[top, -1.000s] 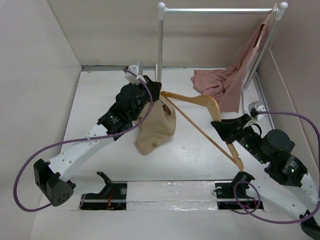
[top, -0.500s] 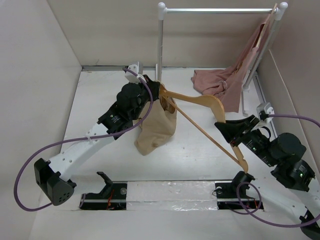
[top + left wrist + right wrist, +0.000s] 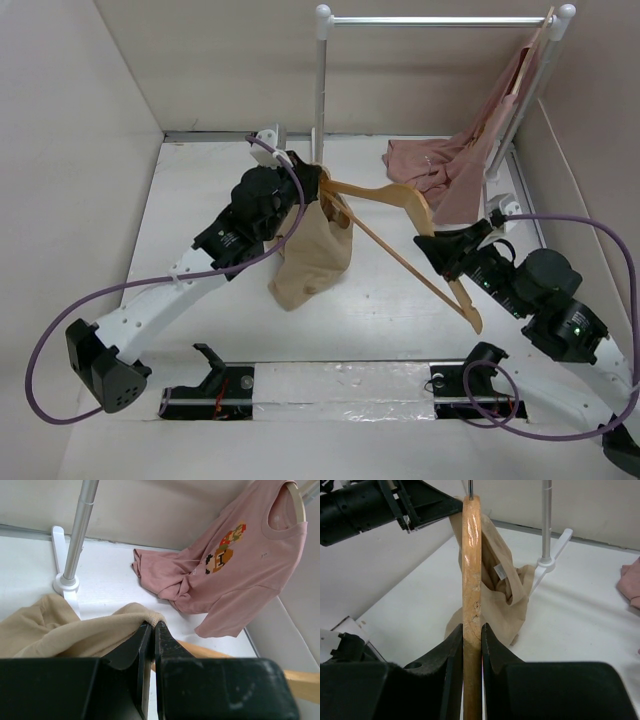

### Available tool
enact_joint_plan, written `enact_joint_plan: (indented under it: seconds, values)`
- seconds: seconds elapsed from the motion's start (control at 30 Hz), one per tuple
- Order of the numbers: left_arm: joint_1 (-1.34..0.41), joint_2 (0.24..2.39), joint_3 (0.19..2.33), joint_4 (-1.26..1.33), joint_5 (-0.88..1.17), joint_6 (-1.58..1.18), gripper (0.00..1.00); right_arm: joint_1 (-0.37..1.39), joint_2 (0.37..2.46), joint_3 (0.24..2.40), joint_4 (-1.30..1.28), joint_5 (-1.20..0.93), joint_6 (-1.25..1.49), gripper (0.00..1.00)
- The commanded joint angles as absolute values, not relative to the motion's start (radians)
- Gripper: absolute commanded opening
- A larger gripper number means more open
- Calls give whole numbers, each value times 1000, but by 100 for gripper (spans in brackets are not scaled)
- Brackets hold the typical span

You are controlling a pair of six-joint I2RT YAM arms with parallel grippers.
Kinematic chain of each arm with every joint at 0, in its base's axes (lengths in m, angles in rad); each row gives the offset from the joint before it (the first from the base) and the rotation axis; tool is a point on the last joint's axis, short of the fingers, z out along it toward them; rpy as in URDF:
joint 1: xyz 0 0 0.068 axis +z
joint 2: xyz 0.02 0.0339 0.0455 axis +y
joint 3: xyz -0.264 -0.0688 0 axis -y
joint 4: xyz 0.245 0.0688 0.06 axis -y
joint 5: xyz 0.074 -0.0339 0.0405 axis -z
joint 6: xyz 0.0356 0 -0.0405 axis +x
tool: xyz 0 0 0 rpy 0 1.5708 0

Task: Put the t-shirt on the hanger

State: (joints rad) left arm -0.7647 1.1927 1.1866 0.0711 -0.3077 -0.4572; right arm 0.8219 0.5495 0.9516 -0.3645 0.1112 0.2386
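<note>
The tan t-shirt (image 3: 312,255) hangs from my left gripper (image 3: 318,192), which is shut on its ribbed neck edge (image 3: 150,616); the lower part of the shirt rests on the table. The wooden hanger (image 3: 398,196) is held tilted above the table, with my right gripper (image 3: 436,246) shut on its arm (image 3: 471,555). The hanger's far end reaches the held neck edge by the left fingertips. In the right wrist view the t-shirt (image 3: 506,596) hangs open just right of the hanger. In the left wrist view the left gripper (image 3: 153,626) pinches cloth, with hanger wood (image 3: 212,652) below.
A silver rail (image 3: 440,20) on white posts stands at the back, its left post (image 3: 320,90) close behind the left gripper. A dusty-pink garment (image 3: 445,170) hangs from the rail's right end and pools on the table. Walls enclose the left, back and right.
The right arm swung out to the right with the hanger, then came back left and slightly farther from me. The left arm and the t-shirt stayed put.
</note>
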Motion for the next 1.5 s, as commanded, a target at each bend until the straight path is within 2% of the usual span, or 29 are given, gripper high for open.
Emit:
enact_joint_plan:
  seconds: [0.0, 0.17, 0.43, 0.6, 0.77, 0.97, 1.07, 1.2, 1.23, 1.47]
  values:
    - [-770, 1144, 1218, 81, -314, -454, 0, 830, 561, 985, -209, 140, 195, 0]
    - [-770, 1140, 1209, 97, -259, -462, 0, 830, 616, 944, -79, 117, 181, 0]
    - [-793, 1145, 1253, 91, -198, -439, 0, 830, 795, 879, 158, -153, 192, 0]
    - [-793, 1088, 1270, 37, -277, -410, 0, 783, 720, 833, 103, -219, 176, 0]
    - [-793, 1060, 1265, 20, -301, -407, 0, 667, 611, 710, 118, -423, 258, 0]
    - [-793, 1086, 1284, 15, -216, -411, 0, 574, 601, 680, 181, -659, 291, 0]
    - [-793, 1103, 1308, 2, -138, -400, 0, 551, 662, 703, 224, -758, 293, 0]
    - [-793, 1088, 1247, 66, 33, -445, 0, 551, 771, 684, 460, -715, 409, 0]
    - [-793, 1065, 1205, 98, 52, -460, 0, 551, 817, 661, 591, -694, 467, 0]
    - [-793, 1009, 1166, 106, 146, -454, 0, 541, 1095, 649, 1092, -631, 621, 0]
